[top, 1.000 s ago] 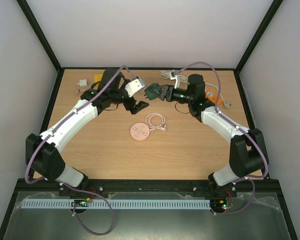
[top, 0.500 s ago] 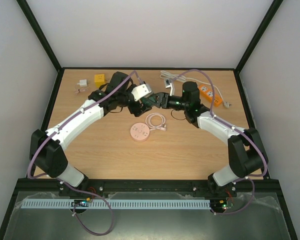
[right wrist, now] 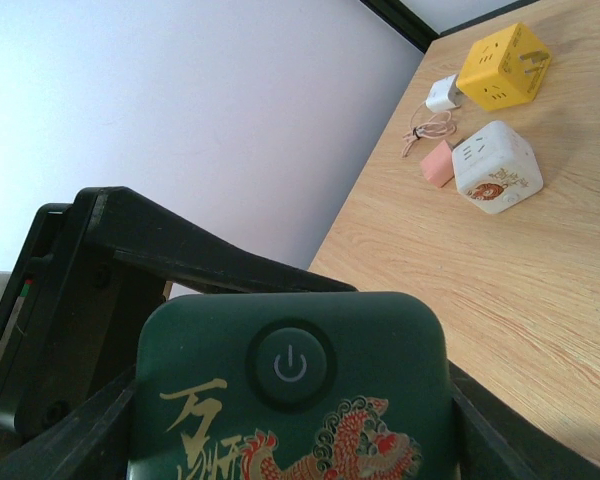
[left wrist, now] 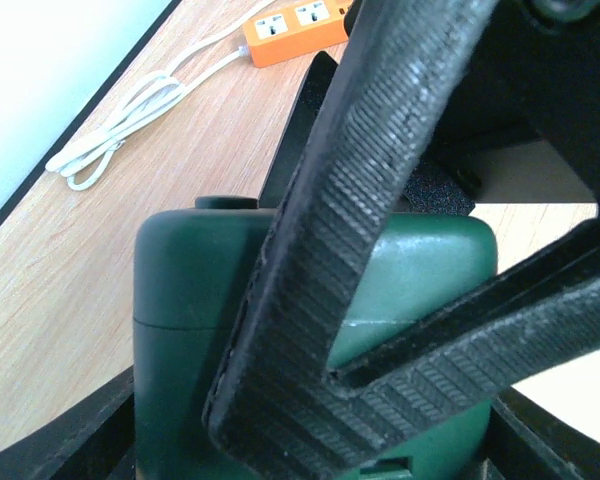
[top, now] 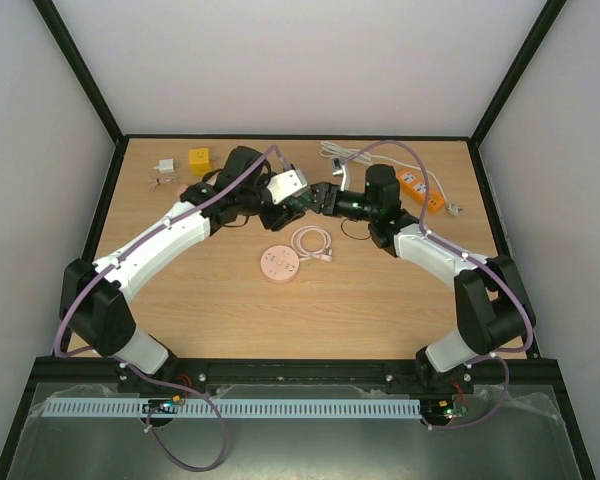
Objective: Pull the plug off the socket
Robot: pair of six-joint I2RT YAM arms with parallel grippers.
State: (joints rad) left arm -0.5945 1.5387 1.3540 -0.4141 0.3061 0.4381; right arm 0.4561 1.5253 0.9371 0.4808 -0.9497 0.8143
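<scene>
My right gripper [top: 321, 196] clamps the green socket cube [right wrist: 380, 350]. The left gripper [top: 284, 208] presses against it (I cannot tell whether it grips). Wooden table [top: 380, 290] below, white walls [top: 300, 70].

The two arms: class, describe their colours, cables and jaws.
The left arm and right arm match: white shells on the long links, black at the joints. A lilac cable loops loosely along each. The jaws are black, with ribbed pads.
</scene>
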